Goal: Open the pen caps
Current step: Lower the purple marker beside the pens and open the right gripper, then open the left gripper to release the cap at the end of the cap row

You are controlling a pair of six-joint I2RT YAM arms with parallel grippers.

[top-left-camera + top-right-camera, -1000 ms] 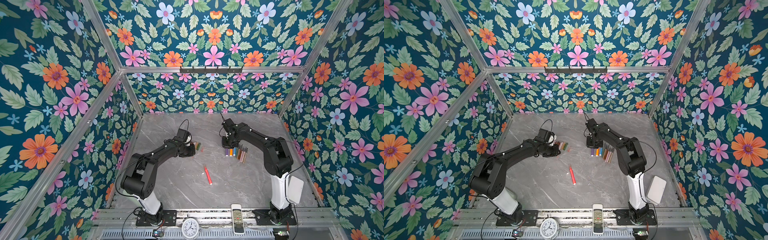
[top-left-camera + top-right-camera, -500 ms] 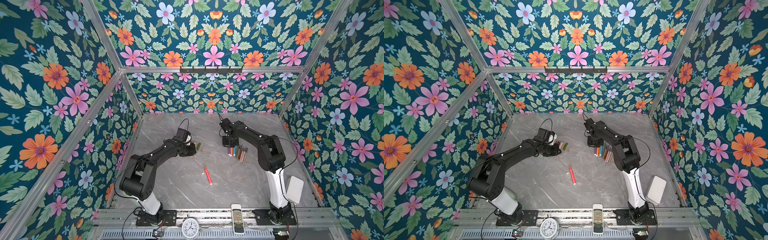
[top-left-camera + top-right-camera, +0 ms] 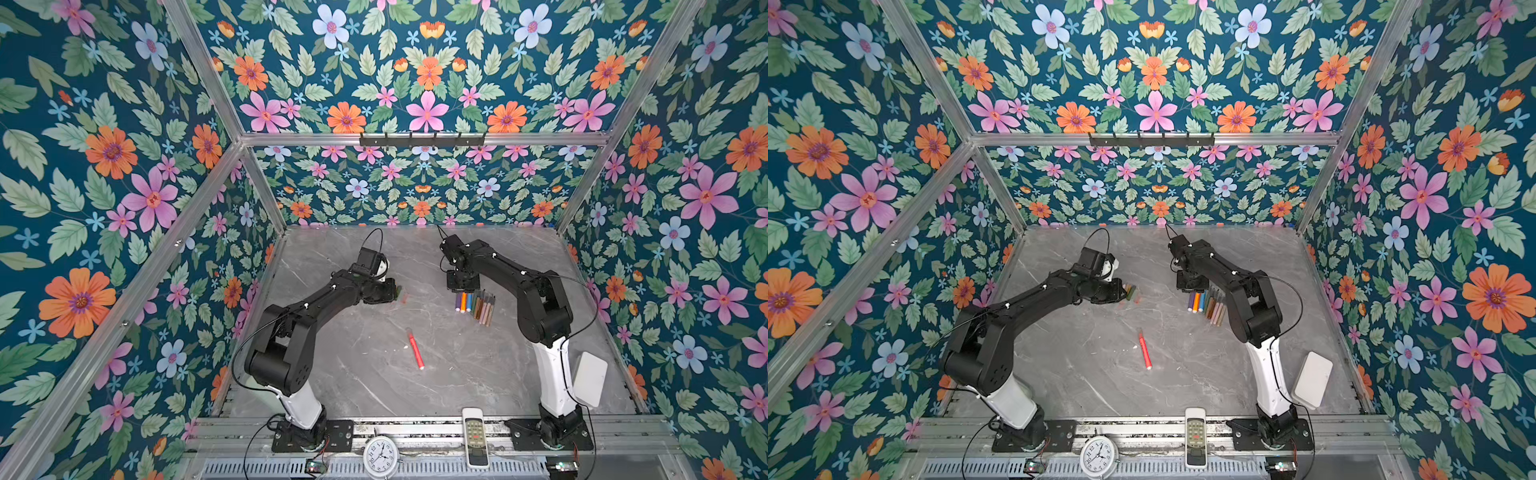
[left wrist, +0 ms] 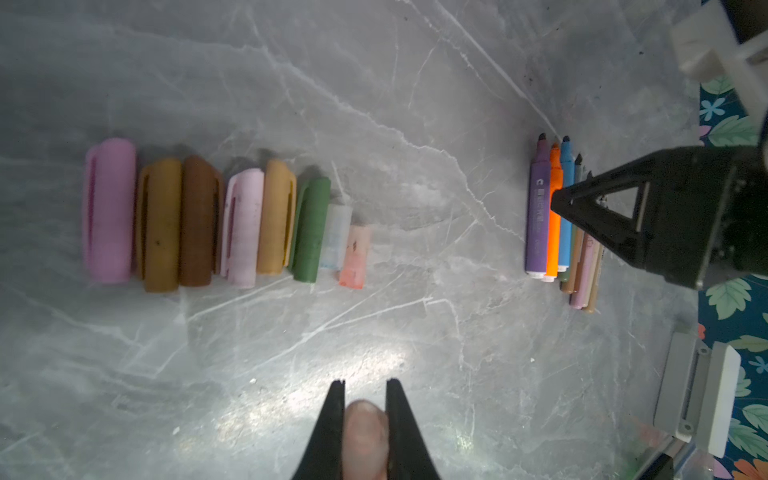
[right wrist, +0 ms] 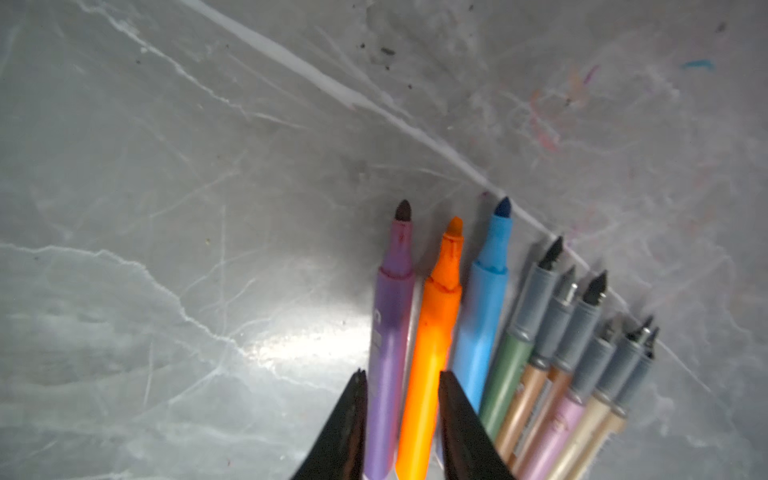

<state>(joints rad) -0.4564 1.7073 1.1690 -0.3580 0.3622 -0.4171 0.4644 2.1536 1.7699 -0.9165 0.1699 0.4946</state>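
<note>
Grey marble tabletop (image 3: 365, 386) carries the whole job, sorted into two camps. Your left gripper (image 4: 365, 384) has its jaws pinched onto a pale pinkish cap (image 4: 365, 428), near the row of caps (image 4: 224, 220). Those lie side by side, touching, from fat pink through tan, brown and green to two translucent ones. My reading is that the held cap is meant to join the thin end of that line.

Your right gripper (image 5: 401, 376) hangs low over the uncapped pens (image 3: 476, 305) with its jaws a narrow gap apart, gripping nothing. The purple pen (image 5: 392, 332) and orange pen (image 5: 436, 328) lie beneath that gap, tips bare and pointing the same way as their neighbours. That tidy fan suggests each body is laid beside the last so none rolls.

One red pen (image 3: 415, 350) lies alone mid-table, well apart from both groups. It seems to wear its cap, so it is likely your remaining one.
</note>
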